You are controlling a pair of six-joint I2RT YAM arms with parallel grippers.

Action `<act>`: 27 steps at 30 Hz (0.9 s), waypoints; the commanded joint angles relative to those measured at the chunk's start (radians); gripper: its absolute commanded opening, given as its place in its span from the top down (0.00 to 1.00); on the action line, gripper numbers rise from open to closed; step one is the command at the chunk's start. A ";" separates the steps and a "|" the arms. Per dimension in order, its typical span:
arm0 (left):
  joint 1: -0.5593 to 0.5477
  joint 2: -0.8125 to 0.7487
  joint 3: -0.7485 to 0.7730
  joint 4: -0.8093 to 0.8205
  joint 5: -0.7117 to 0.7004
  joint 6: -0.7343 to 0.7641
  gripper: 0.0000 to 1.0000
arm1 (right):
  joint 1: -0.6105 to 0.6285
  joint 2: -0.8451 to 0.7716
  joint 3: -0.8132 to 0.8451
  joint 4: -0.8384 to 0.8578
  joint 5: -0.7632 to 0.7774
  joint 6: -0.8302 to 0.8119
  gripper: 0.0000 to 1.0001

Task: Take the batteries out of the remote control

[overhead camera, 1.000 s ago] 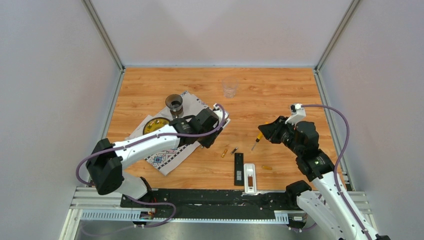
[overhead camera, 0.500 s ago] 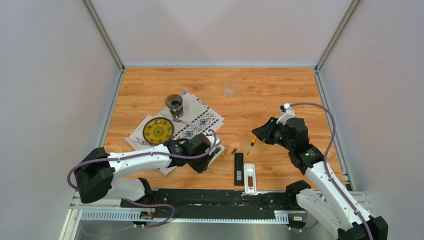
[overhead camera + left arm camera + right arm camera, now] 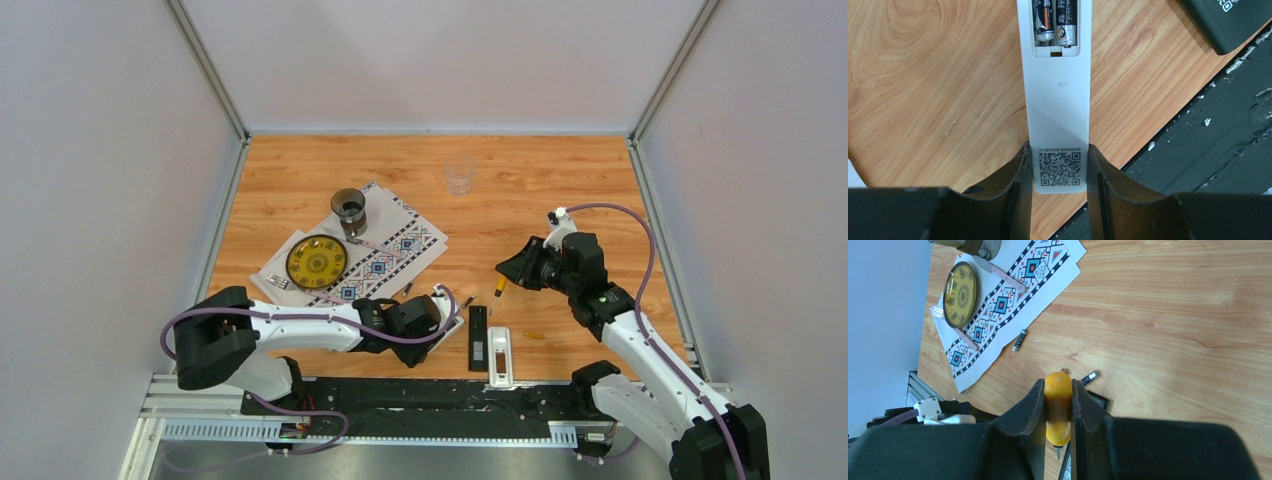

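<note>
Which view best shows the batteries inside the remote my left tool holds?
Left wrist: two batteries sit side by side in the open compartment of the white remote in the left tool. Top external hides them under the arm; right wrist misses them.

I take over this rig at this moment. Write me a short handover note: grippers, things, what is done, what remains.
Left gripper: jaws shut on the white remote, cover off.
Right gripper: jaws shut on the orange screwdriver.
Two batteries sit in the held remote's compartment.
Two dark batteries lie loose on the table, already out.
Left: lift the held remote's two out.
A second white remote lies beside a black remote; its contents I cannot tell.
</note>
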 commanded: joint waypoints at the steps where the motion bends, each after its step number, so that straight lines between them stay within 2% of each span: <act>1: -0.003 0.049 0.019 -0.025 -0.032 0.010 1.00 | -0.002 0.015 -0.005 0.065 -0.027 0.003 1.00; 5: -0.003 0.077 0.044 -0.041 -0.050 0.032 1.00 | -0.002 0.040 -0.004 0.076 -0.042 0.004 1.00; 9: -0.003 0.108 0.079 -0.069 -0.060 0.044 0.87 | -0.001 0.048 -0.001 0.073 -0.042 0.001 1.00; 15: -0.003 0.083 0.054 -0.055 -0.070 0.059 0.67 | -0.001 0.054 -0.011 0.085 -0.041 0.001 1.00; 17: -0.003 0.068 0.047 -0.074 -0.098 0.058 0.58 | 0.001 0.066 -0.011 0.090 -0.042 0.000 1.00; 19: -0.003 0.054 0.033 -0.081 -0.128 0.056 0.54 | 0.002 0.075 -0.013 0.101 -0.041 -0.004 1.00; 20: -0.003 0.040 0.027 -0.084 -0.147 0.048 0.47 | 0.002 0.078 -0.013 0.105 -0.039 -0.002 1.00; 23: -0.003 0.008 0.001 -0.091 -0.202 0.015 0.36 | 0.009 0.098 -0.007 0.119 -0.041 0.001 1.00; 27: -0.002 -0.026 -0.030 -0.068 -0.216 0.005 0.31 | 0.022 0.121 -0.001 0.138 -0.039 0.004 1.00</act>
